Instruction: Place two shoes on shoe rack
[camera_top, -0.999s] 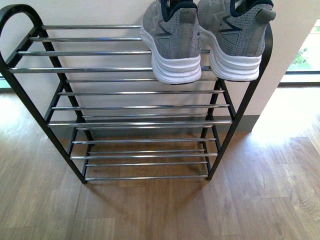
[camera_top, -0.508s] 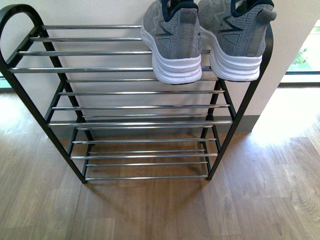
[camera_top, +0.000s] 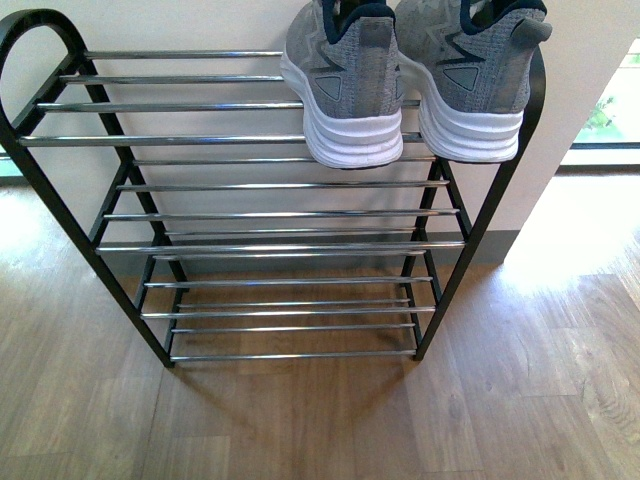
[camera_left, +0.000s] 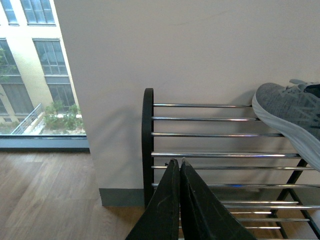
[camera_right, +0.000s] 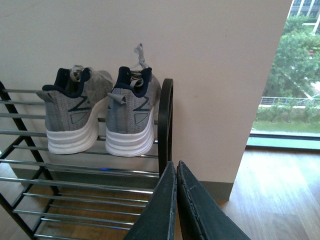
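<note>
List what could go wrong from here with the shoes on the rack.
1. The sneakers sit with their heels overhanging the top shelf's front rod. A knock to the rack could tip them off.
2. The right gripper, shut and empty, points at the rack's end frame. Driving it forward might bump the frame and shake the sneakers loose.

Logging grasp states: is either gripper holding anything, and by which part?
Nothing is held. The left gripper and right gripper are both shut on nothing; the grey sneakers rest on the shoe rack.
</note>
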